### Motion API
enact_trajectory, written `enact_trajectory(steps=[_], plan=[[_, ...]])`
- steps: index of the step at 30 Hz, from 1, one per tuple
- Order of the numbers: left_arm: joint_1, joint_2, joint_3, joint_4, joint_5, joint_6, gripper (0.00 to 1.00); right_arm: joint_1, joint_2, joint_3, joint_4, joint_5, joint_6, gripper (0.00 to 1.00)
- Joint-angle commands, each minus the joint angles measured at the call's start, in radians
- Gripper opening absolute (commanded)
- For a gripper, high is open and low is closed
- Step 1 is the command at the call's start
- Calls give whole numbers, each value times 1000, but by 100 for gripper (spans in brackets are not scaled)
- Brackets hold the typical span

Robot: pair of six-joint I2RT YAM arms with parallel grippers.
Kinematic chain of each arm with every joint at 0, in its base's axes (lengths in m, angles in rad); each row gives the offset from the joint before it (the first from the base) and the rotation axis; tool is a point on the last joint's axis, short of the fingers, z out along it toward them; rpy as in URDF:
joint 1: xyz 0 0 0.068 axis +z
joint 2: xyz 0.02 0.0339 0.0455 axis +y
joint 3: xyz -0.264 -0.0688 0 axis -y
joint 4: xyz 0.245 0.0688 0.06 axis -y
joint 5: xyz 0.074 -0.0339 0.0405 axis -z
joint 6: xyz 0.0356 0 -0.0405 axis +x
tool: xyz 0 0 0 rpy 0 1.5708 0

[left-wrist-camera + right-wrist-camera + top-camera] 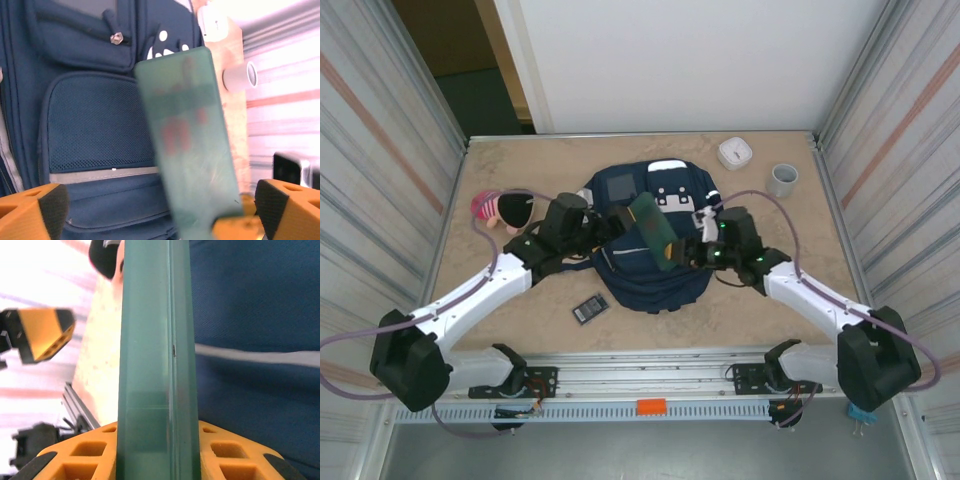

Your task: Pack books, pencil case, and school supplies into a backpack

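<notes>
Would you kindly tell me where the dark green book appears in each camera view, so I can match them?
Top external: the dark green book stands tilted over the middle of the backpack.
Left wrist: the book is blurred, broad face showing, right of centre, beside the mesh pocket.
Right wrist: the book is edge-on, a vertical band in the centre.
Shared landmark: the navy backpack lies behind it in every view.

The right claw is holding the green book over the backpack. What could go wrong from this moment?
1. The right claw pinches the green book by one edge only while the left claw stands open, so the book could twist or slip.
2. I cannot tell whether a compartment is open beneath it; released here, it may slide off the backpack onto the table.
</notes>
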Motion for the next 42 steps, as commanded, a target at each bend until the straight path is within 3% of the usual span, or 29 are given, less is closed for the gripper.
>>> enact_trajectory(steps=[1,7,12,16,21,24,31,35,37,42], plan=[[-41,27,68,-142,-136,347,93,-123,-65,11,10,-174,24,17],[-87,111,118,-124,-69,713,81,-387,-91,15,-41,-365,30,17],[-194,226,153,-89,-88,1065,82,-535,-115,12,-130,-439,-5,17],[-239,340,193,-80,-118,1214,87,-582,-148,10,-216,-455,-58,17],[-256,475,280,-100,-205,1236,89,-617,-181,9,-286,-468,-95,17],[-257,508,303,-77,-274,1216,83,-623,-191,10,-310,-463,-104,17],[-257,451,237,67,-345,1219,46,-623,-219,11,-341,-455,-124,17],[-259,406,235,68,-356,1224,14,-623,-222,13,-354,-457,-130,17],[-258,376,234,80,-356,1225,8,-625,-231,13,-368,-449,-132,17],[-244,317,244,120,-360,1205,5,-657,-249,10,-439,-399,-134,17]])
